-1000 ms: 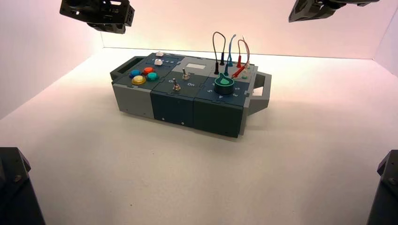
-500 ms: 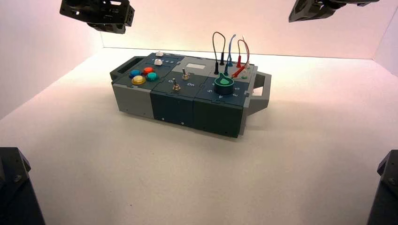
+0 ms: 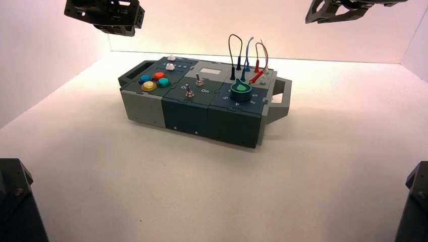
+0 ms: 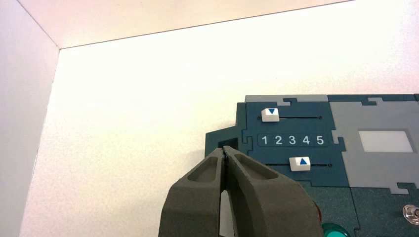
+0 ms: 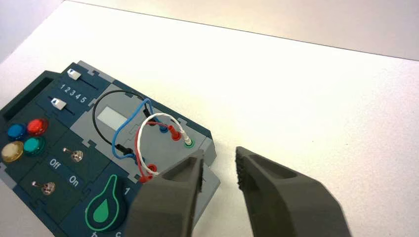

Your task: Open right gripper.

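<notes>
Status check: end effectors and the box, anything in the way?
Right end effector open, fingers apart, empty, raised above the box's wire end. Left end effector shut, empty, parked high over the slider end. Nothing in the way.

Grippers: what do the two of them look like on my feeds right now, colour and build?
Both are matt dark grey plastic. The right gripper has two tapered fingers with shallow recessed panels and fine ridged teeth along the inner edges; from above it shows an open, angular frame. The left gripper has the same tapered, recessed fingers, and from above looks boxier. No cables or lettering show on either.
</notes>
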